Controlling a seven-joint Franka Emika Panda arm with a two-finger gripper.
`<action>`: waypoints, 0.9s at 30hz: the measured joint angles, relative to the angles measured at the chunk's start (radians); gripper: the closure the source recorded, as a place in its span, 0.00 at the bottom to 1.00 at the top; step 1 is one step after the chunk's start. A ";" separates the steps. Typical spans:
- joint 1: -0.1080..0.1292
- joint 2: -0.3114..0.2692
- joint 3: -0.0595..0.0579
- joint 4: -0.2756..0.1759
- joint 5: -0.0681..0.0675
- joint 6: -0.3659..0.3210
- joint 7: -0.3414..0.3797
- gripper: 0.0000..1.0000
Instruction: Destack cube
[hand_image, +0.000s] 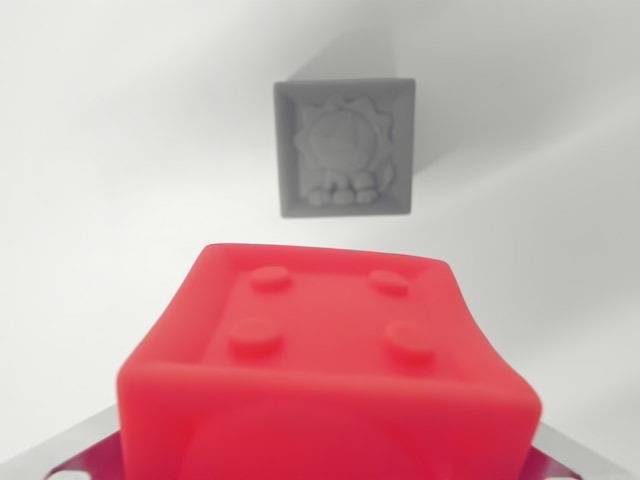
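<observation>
A red cube (325, 365) fills the lower half of the wrist view, very close to the camera and partly out of focus. Its upward face has a raised border and four round studs arranged in a square, and the nearest side face shows a faint recessed panel. The cube sits between the two metal parts of the gripper (325, 465), of which only pale slanted pieces show at the bottom corners of the frame, one on the wrist view's left and one on the wrist view's right, with a strip of dark red plate and small white dots below them. Those pieces lie right against the cube's lower flanks, and the tool is holding the cube. Farther off, in the upper middle of the view, a grey cube (344, 147) rests on the white table (110, 170), well apart from the red one. Its top face carries a relief of a lion with a ruffled mane inside a square frame. A soft shadow falls from the grey cube toward the upper right. No table edges or corners are visible.
</observation>
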 joint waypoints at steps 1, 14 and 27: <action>0.003 0.000 0.000 -0.004 0.000 0.004 0.004 1.00; 0.031 0.003 0.000 -0.048 0.000 0.051 0.050 1.00; 0.063 0.012 0.000 -0.092 0.000 0.103 0.100 1.00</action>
